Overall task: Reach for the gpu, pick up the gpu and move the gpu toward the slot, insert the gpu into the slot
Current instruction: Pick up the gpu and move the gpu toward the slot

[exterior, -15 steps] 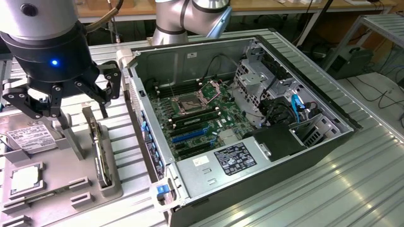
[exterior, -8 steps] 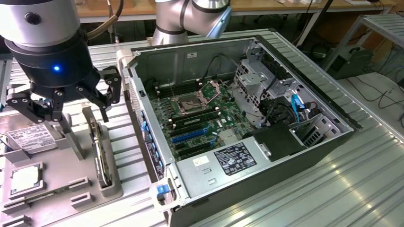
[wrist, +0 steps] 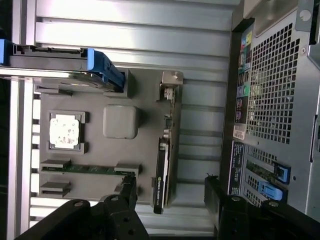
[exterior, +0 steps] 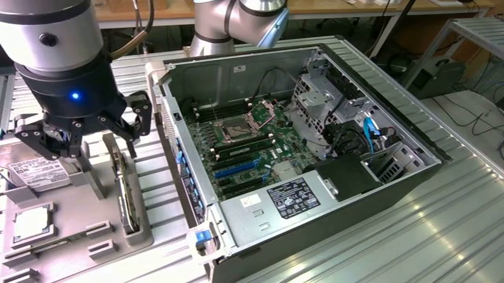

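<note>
The gpu (exterior: 126, 191) stands on its long edge in a grey holder tray (exterior: 75, 236) to the exterior view's left of the open computer case. In the wrist view the gpu (wrist: 165, 150) is a thin strip with its silver bracket at one end. My gripper (exterior: 87, 146) hangs open above the tray, over the gpu and apart from it. In the wrist view the gripper (wrist: 171, 184) has one black finger on each side of the card's line. The blue slot (exterior: 236, 170) lies on the green motherboard inside the case.
The tray also holds a grey hard drive (exterior: 35, 174), a processor chip (exterior: 32, 223) and a memory stick (wrist: 82, 169). The case (exterior: 378, 177) lies open on a ribbed metal table, with a power supply (exterior: 291, 197) near its rear and drive cages at the exterior view's right.
</note>
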